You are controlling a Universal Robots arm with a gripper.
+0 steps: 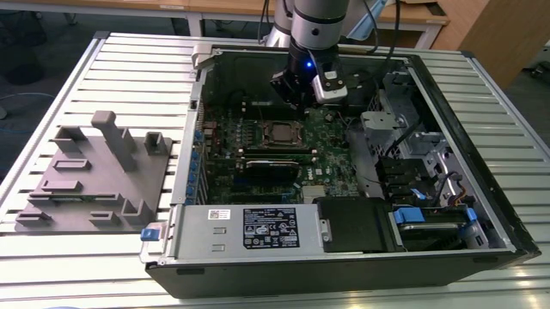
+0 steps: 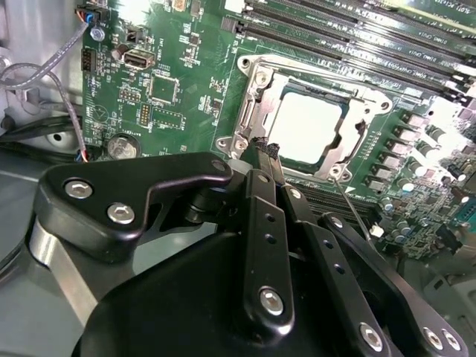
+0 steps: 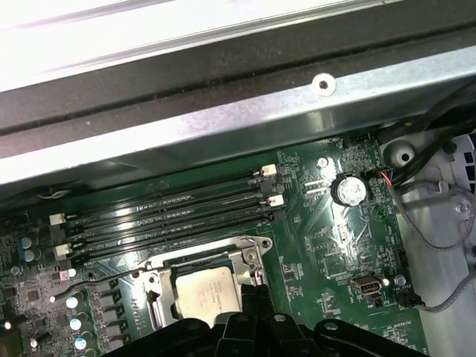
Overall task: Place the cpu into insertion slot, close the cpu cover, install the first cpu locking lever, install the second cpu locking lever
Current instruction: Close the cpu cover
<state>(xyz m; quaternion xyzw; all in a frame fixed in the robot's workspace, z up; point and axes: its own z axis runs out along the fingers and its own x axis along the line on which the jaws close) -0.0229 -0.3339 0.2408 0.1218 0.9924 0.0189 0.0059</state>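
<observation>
**Chip seated, jaws at cover edge**

The cpu [image 2: 309, 126] sits in the insertion slot [image 1: 282, 133], with the cpu cover [image 2: 258, 85] down around it. The gripper [image 2: 266, 152] has its jaws pinched together with nothing seen between them, tips at the cover's corner on the green motherboard [image 2: 186, 67].

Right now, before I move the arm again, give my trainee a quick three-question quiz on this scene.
1. True or false: the thin dark-silver metal frame cover lies flat around the small silver-grey square cpu.
2. In the second wrist view, the black claw is nearest to: A. the black power supply box; B. a corner of that cover; C. the blue drive latch.
3. Fill in: the grey moulded fixture block sits on the table at the exterior view's ____ of the black computer case.

Key: 1 true; 2 B; 3 left.
</observation>
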